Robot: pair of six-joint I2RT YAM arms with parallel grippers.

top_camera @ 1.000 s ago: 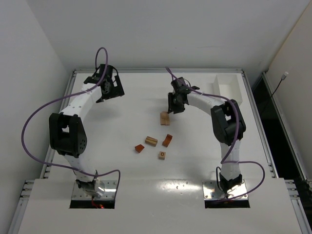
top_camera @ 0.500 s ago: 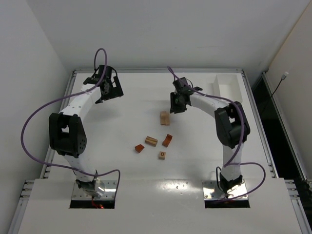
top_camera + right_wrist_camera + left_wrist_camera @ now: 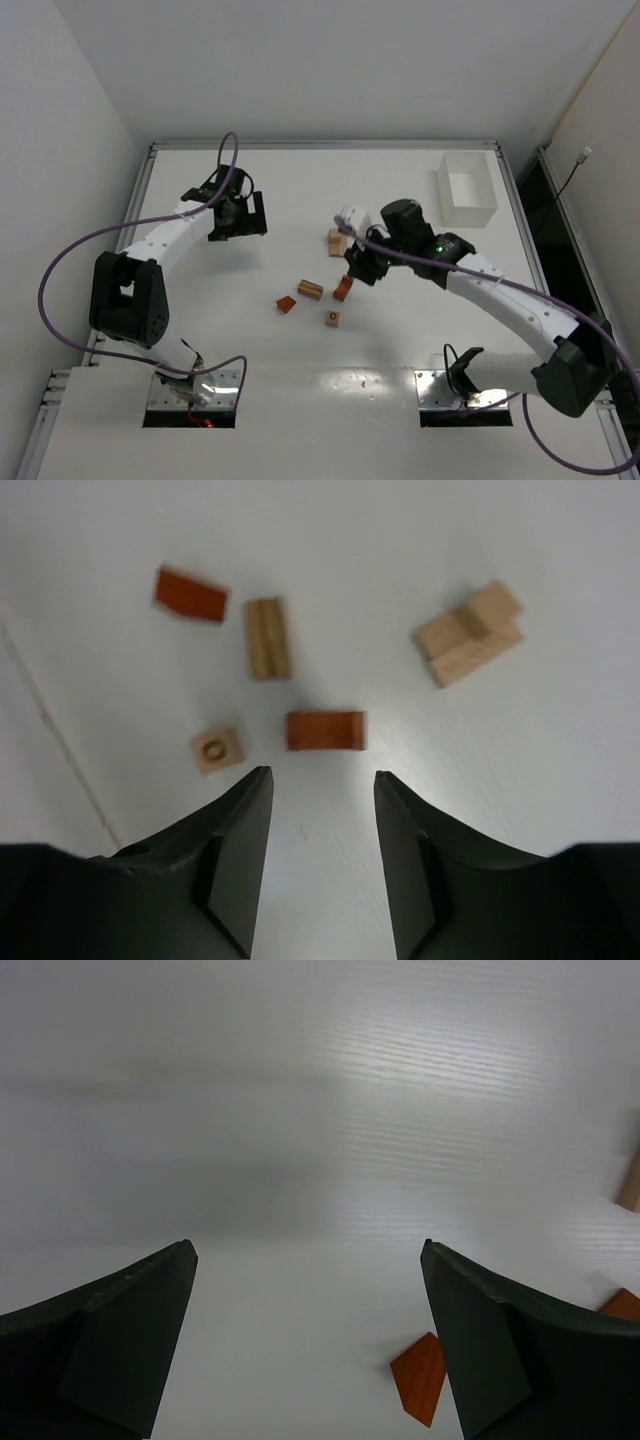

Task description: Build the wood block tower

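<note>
Right wrist view shows tan and reddish blocks [image 3: 268,637] loose mid-worktop [image 3: 520,780], a tan pair [image 3: 468,633] at 2 o'clock, left wrist one red wedge [image 3: 420,1380] and the edges of two more blocks; left tool [image 3: 305,1250] wide, right tool [image 3: 322,775] half open, both empty.

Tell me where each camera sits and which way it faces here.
Top external: above and behind the arms, looking down on the table; both arms show.
Left wrist: on the left gripper, facing down at bare table; its open fingers show.
Right wrist: on the right gripper, facing down at the scattered blocks; its fingers show.
Shared: the reddish arch block shows in top and right wrist views.
</note>
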